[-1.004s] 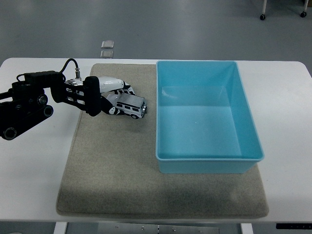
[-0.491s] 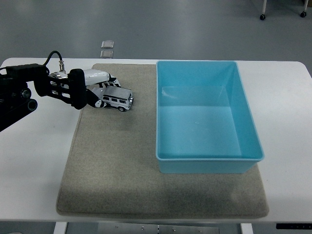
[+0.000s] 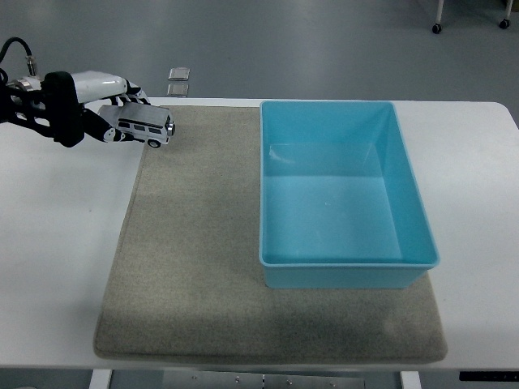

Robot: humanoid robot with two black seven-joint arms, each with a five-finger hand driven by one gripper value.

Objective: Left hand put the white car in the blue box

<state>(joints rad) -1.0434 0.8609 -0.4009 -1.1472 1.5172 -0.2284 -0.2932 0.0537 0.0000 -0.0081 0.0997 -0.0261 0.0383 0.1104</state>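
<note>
A small white toy car (image 3: 147,129) hangs above the far left corner of the mat, held by my left hand (image 3: 104,117), whose fingers are curled around its front half. The car's rear points right, toward the blue box (image 3: 345,194). That box is a light blue open tub on the right half of the mat, with nothing inside it. A wide stretch of mat separates hand and car from the box's left wall. My right hand does not show.
A grey-beige mat (image 3: 195,275) covers most of the white table (image 3: 57,243). Two small grey plates (image 3: 179,79) lie on the floor beyond the table's far edge. A cable (image 3: 20,49) loops up from my left wrist.
My left hand has lifted the white car off the mat and drawn it up and to the left, away from the blue box.
</note>
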